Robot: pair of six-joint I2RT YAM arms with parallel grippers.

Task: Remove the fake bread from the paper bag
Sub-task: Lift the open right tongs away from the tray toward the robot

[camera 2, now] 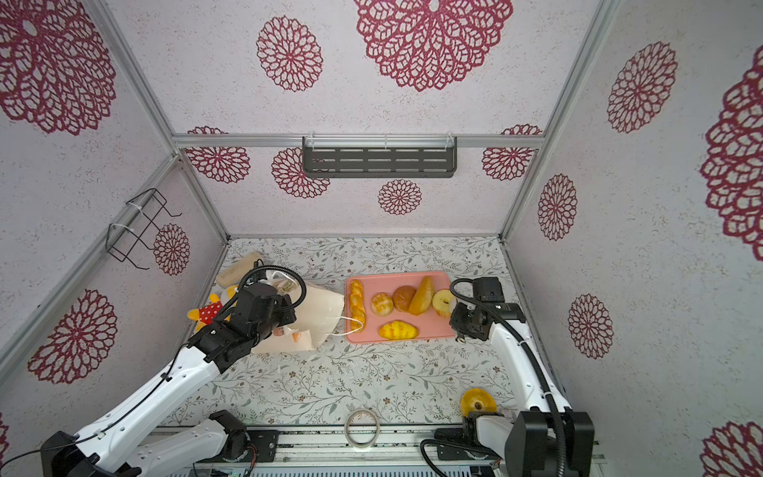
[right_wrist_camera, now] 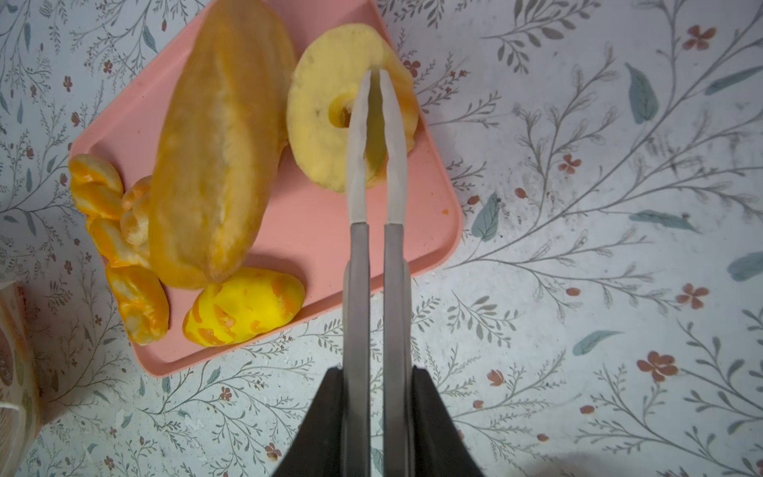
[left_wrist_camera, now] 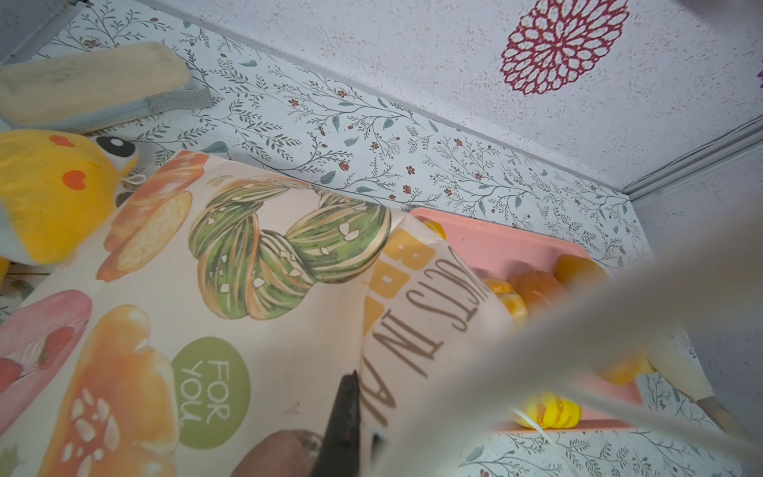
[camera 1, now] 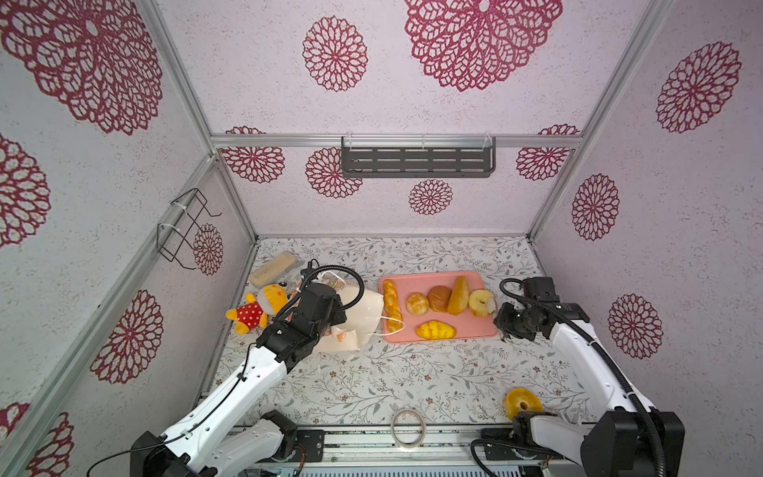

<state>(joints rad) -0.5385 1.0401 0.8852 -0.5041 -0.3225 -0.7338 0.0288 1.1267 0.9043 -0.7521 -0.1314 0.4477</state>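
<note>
Left wrist view alone shows the paper bag (left_wrist_camera: pixel 247 330) close up, its printed wall clamped in my left gripper (left_wrist_camera: pixel 357 384), a grip my own wrist hides in both top views; whether any bread is inside the bag I cannot tell; it lies tipped, mouth end just beside the pink tray (camera 1: pixel 466 328); the tray holds the fake bread (camera 1: pixel 439 298), six pieces; only the right wrist view shows my right gripper (right_wrist_camera: pixel 375 76) pinched on the rim of the ring bread (right_wrist_camera: pixel 322 103), beside the long loaf (right_wrist_camera: pixel 219 144); a top view adds a second ring (camera 1: pixel 523 404) on the table (camera 1: pixel 413 371), well apart from the tray.
</note>
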